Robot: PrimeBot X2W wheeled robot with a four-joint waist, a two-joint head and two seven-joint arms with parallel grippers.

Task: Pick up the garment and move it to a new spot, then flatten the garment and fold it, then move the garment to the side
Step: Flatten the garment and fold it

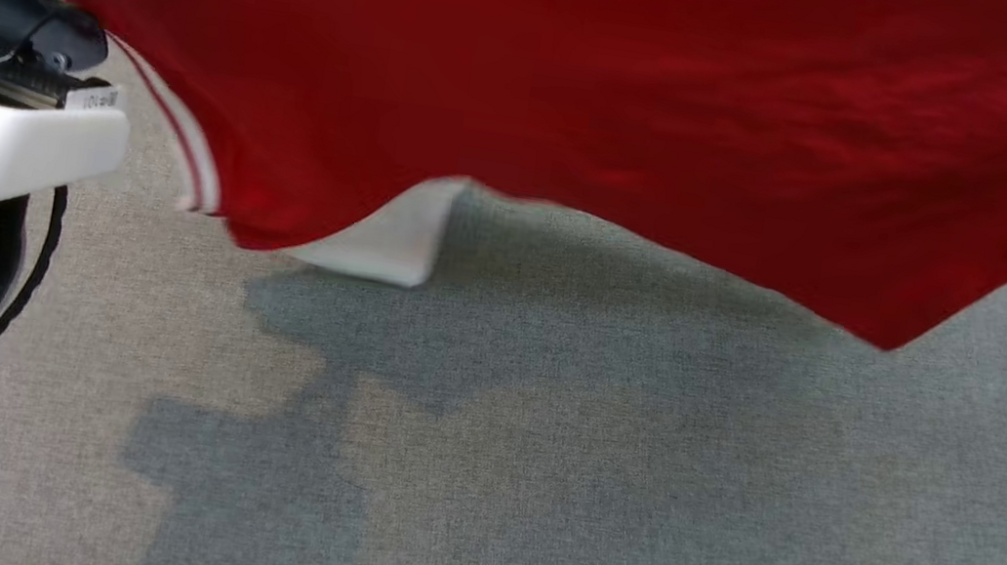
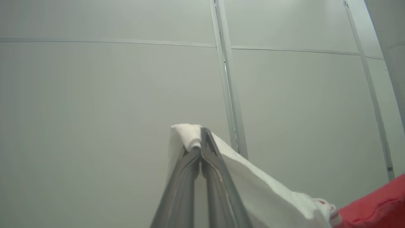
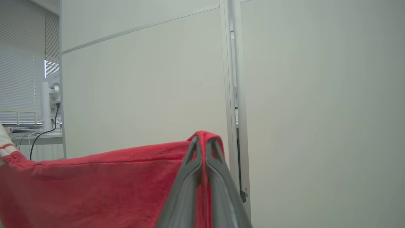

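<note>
Currently, item: garment (image 1: 586, 117), red with white trim, strung between my two tools, long axis running from one to the other, body hanging beneath both. Grip, left tool (image 2: 201, 148): pressed together on a white corner. Grip, right tool (image 3: 204, 142): pinching the red edge. Below the hem: grey surface (image 1: 536, 474). I judge an even lowering from both sides comes next.

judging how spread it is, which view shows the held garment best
Head view: the garment hangs spread wide, red with white trim. Left wrist view shows a white bit pinched in the left gripper; right wrist view, a red edge in the right gripper.
</note>
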